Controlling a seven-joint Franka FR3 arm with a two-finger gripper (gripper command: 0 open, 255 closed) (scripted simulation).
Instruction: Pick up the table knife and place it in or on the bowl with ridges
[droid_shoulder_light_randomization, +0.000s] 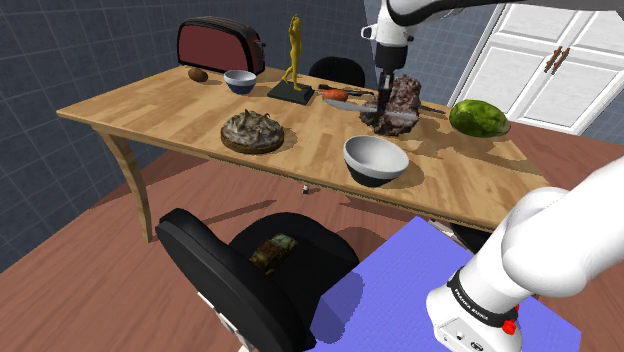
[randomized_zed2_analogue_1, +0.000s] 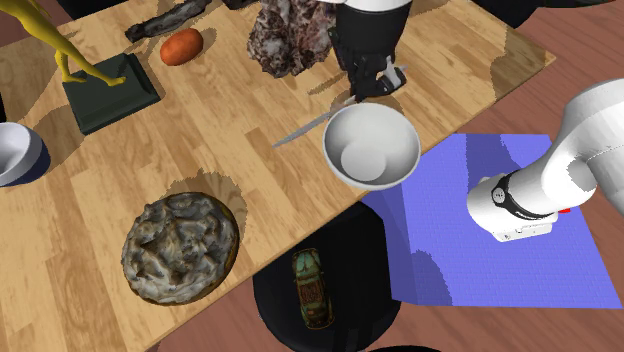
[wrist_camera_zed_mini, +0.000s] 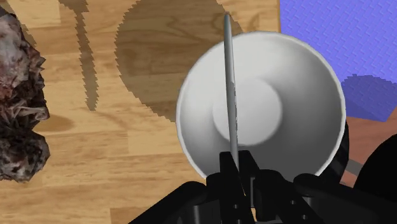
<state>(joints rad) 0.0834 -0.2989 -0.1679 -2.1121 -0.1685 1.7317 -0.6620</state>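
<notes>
The table knife (randomized_zed2_analogue_1: 310, 125) looks light, stiff and slick, a thin grey blade that I'd expect to swivel in a loose pinch. The gripper (randomized_zed2_analogue_1: 368, 88) has its fingers pinching the handle end, the sensible place, and the blade runs out toward the second exterior view's left, in the air above the bench (randomized_zed2_analogue_1: 280, 190). From the wrist it crosses over the pale bowl (wrist_camera_zed_mini: 286, 95), probably the target, though I can't make out ridges. Metal on a hard bowl would likely clatter and slide. From the shoulder view's left, the wooden bench carries a red toaster (droid_shoulder_light_randomization: 220, 45), small bowl (droid_shoulder_light_randomization: 240, 80), gold figurine (droid_shoulder_light_randomization: 293, 50), mottled dish (droid_shoulder_light_randomization: 252, 132), craggy lump (droid_shoulder_light_randomization: 408, 95) and watermelon (droid_shoulder_light_randomization: 478, 118). White panelled doors (droid_shoulder_light_randomization: 560, 70) stand far right.
</notes>
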